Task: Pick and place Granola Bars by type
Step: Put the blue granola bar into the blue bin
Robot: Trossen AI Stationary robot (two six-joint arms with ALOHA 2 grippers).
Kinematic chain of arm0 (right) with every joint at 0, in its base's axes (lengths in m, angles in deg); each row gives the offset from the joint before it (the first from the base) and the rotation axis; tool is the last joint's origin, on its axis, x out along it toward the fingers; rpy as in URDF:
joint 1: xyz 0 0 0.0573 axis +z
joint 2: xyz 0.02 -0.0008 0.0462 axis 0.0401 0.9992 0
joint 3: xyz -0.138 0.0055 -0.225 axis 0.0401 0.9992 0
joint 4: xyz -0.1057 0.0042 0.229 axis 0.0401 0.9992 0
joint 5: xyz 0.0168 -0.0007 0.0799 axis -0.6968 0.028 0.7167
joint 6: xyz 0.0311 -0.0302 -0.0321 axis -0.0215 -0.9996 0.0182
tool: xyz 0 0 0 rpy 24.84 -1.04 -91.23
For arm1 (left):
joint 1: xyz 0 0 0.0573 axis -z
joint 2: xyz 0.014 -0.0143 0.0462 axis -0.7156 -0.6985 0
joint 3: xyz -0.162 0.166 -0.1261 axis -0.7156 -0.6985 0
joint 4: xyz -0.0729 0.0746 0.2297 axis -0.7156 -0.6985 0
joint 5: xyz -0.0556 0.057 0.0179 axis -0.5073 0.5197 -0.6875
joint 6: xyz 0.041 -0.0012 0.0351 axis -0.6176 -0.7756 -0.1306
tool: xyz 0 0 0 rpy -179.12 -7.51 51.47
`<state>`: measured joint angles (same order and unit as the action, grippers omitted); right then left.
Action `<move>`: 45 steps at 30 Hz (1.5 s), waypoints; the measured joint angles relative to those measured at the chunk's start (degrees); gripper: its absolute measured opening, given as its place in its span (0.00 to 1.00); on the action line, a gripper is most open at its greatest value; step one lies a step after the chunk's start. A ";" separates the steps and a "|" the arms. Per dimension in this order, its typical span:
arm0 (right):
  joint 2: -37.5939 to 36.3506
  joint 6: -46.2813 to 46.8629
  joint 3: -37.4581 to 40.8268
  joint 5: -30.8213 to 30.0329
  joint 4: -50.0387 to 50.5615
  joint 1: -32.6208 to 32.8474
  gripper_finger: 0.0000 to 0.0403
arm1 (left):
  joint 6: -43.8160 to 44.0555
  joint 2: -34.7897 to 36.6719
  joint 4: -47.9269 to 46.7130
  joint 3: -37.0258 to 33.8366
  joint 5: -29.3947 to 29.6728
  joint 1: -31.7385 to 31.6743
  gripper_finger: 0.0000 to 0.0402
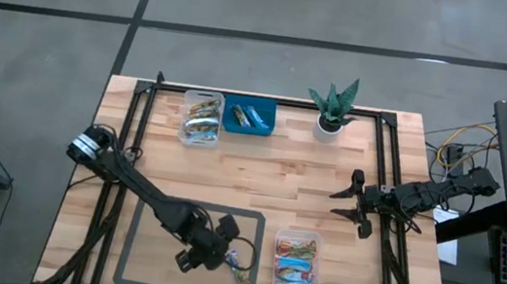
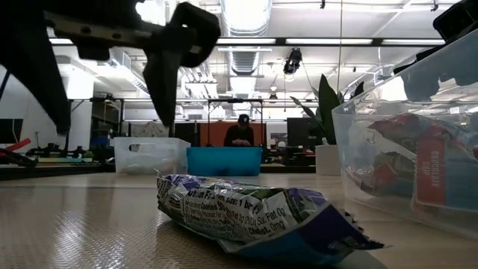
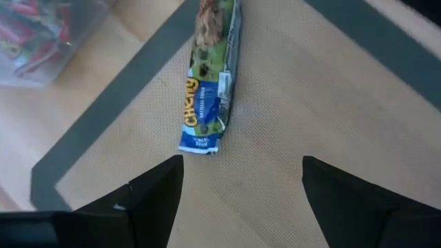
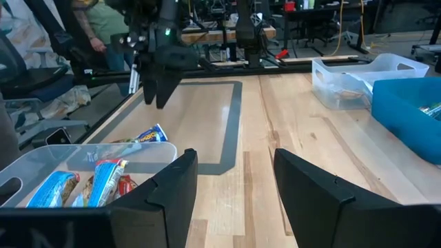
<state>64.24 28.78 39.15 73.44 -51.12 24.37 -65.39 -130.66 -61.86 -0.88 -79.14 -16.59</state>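
One granola bar (image 3: 207, 89) in a green and blue wrapper lies flat on the table inside a grey tape rectangle (image 1: 132, 244); it also shows as the bar (image 1: 238, 272), the bar (image 2: 246, 217) and the bar (image 4: 148, 134). My left gripper (image 3: 241, 186) hangs open just above the table, tilted down. The bar lies a little ahead of its fingertips, untouched. This left gripper (image 1: 210, 246) sits just left of the bar. My right gripper (image 1: 361, 207) waits open at the table's right side, over bare wood.
A clear tub (image 1: 296, 265) with several wrapped bars stands right of the lone bar. At the far edge stand another clear tub (image 1: 201, 117) holding bars, a teal bin (image 1: 249, 117) holding bars, and a potted plant (image 1: 331, 108). A person sits in the room beyond (image 2: 240, 133).
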 joint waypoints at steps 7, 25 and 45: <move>-0.02 0.00 0.00 0.02 0.00 0.00 0.45 | -3.66 -4.17 1.90 3.40 0.02 0.00 0.69; 0.02 0.00 0.00 0.00 -0.02 0.00 0.45 | -6.79 -13.57 2.16 9.11 0.39 -0.05 0.69; 0.00 0.00 0.00 0.00 -0.02 0.00 0.45 | -7.18 -13.79 2.61 9.15 2.20 -0.14 0.11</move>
<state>64.24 28.78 39.15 73.44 -51.14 24.37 -72.58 -144.45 -59.25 8.27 -76.94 -16.72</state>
